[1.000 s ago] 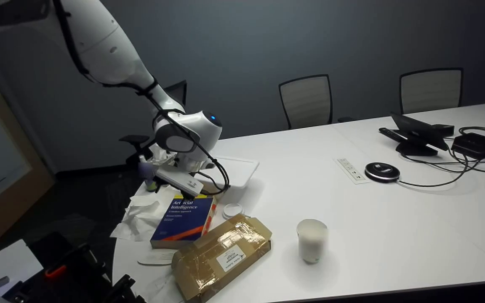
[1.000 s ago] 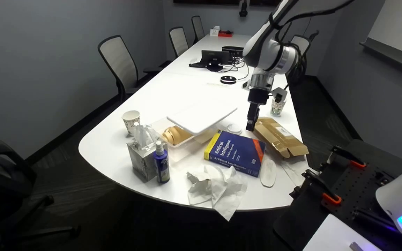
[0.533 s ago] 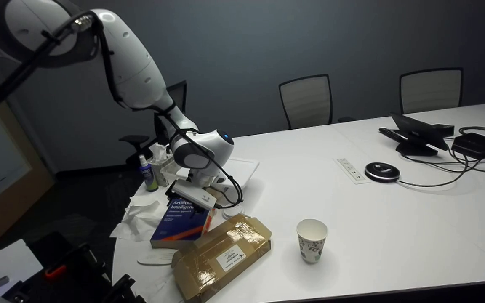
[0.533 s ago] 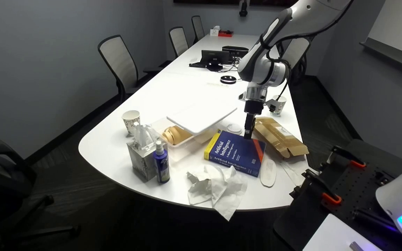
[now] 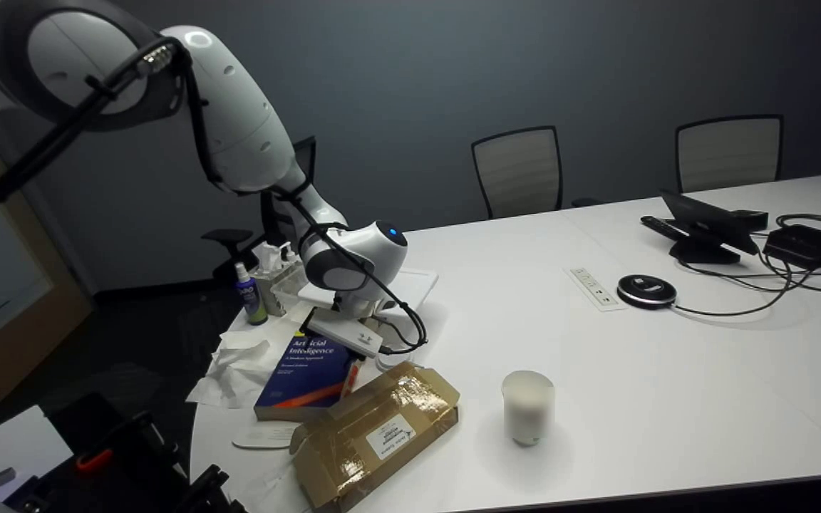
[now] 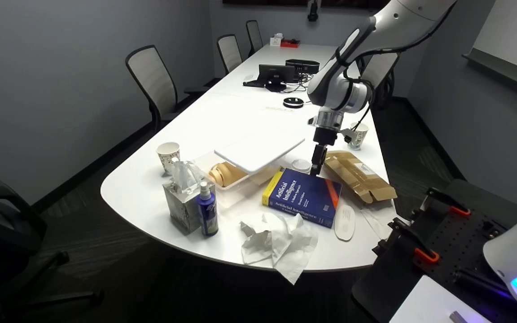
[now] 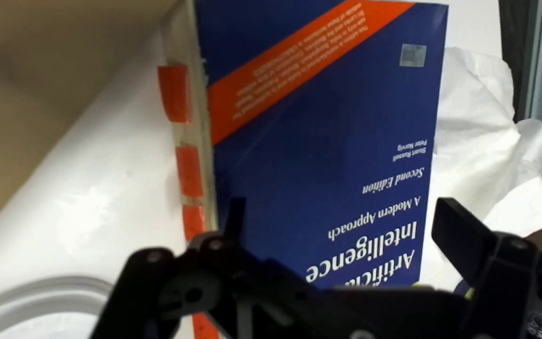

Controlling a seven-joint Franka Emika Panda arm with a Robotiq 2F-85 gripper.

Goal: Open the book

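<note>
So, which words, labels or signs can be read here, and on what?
"Artificial Intelligence": book cover and spine.
"A Modern Approach": cover; fainter on the spine.
"Second Edition": cover.
"Stuart Russell": cover.
"Peter Norvig": cover.
Perhaps "OAR" and "CAR": cut-off lettering in the wrist view; can't tell on what.
Too small or blurred: most print on the orange band, labels on the cardboard box and spray bottle, marks on the white bar and black puck.

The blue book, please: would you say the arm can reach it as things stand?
Likely yes: in the wrist view, open jaws face the blue book, and nothing visible lies on it, though the cardboard box near its page edge may crowd them.
</note>
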